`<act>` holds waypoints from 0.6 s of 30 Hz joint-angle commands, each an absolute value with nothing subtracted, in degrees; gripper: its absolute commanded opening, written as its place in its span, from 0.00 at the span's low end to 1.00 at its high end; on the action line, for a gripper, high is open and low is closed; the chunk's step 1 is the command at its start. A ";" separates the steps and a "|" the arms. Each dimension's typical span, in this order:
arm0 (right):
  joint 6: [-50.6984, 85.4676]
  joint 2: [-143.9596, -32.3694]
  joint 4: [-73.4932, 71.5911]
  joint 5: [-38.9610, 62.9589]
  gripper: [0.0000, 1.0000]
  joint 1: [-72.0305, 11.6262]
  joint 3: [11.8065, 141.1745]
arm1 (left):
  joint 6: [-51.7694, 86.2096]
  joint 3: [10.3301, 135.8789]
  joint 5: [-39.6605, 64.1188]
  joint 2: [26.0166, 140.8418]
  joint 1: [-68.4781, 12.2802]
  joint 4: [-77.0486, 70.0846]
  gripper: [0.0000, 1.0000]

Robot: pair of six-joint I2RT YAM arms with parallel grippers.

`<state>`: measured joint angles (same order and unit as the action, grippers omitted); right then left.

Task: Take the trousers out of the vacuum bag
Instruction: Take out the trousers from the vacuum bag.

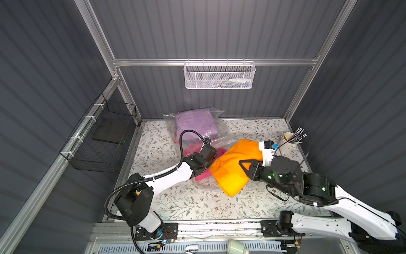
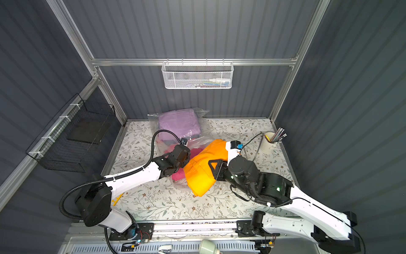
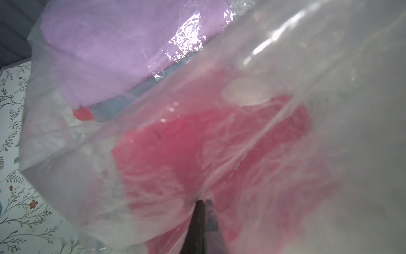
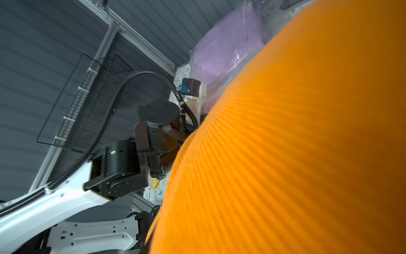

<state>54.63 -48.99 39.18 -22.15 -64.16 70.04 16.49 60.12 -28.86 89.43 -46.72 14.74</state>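
The left gripper [image 3: 199, 211] is pinching a gathered fold of the vacuum bag [image 3: 329, 110], its jaws closed on the film. Hot pink trousers [image 3: 167, 154] are showing through it (blurred by wrinkles) near the white valve disc [image 3: 246, 92]. Farther off, lilac trousers [image 3: 105, 50] are lying on light blue trousers [image 3: 123, 103], with red trousers [image 3: 83, 114] peeking out beneath.

Orange trousers [image 1: 232, 169], ribbed and bunched, are being pictured outside the vacuum bag [image 1: 170, 123], raised and draped across its near end above the floral surface [image 1: 175, 202]. Lilac trousers [image 1: 195, 125] are being kept folded at the bag's far end under crinkled clear plastic, with light blue trousers [image 3: 123, 105] and red trousers [image 3: 82, 114] being pressed beneath them. Hot pink trousers [image 3: 164, 154] are being held in the bag's near half, blurred behind the film carrying the round white valve [image 3: 246, 92].
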 commanded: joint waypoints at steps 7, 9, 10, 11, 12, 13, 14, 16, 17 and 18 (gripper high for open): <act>41.81 -46.59 35.92 -33.86 0.00 -61.91 81.08 | 16.80 57.95 -29.29 90.47 -45.87 15.56 0.00; 40.68 -47.31 36.95 -30.59 0.00 -57.64 82.53 | 17.16 57.21 -29.64 89.55 -45.88 15.95 0.00; 40.58 -47.64 37.57 -28.34 0.00 -54.62 82.95 | 17.29 56.75 -29.84 88.95 -45.81 16.21 0.00; 40.93 -47.89 37.87 -25.71 0.00 -51.28 82.98 | 17.65 56.11 -29.97 88.24 -45.87 16.49 0.00; 41.17 -47.90 37.62 -22.55 0.00 -48.03 82.57 | 17.95 55.50 -30.12 87.56 -45.88 16.61 0.00; 41.65 -48.00 37.40 -19.11 0.00 -44.34 82.10 | 18.32 54.66 -30.24 86.86 -45.87 16.69 0.00; 41.66 -48.21 37.17 -16.40 0.00 -41.16 81.79 | 18.77 53.67 -30.36 86.22 -45.80 16.75 0.00; 41.33 -49.09 36.96 -12.77 0.00 -36.31 81.57 | 19.87 51.97 -30.50 85.25 -45.88 16.82 0.00; 41.05 -49.60 36.63 -10.86 0.00 -33.93 81.48 | 20.61 51.20 -30.49 84.79 -45.83 17.08 0.00; 41.05 -50.10 36.64 -9.20 0.00 -31.84 81.56 | 21.07 50.65 -30.50 84.37 -45.87 17.31 0.00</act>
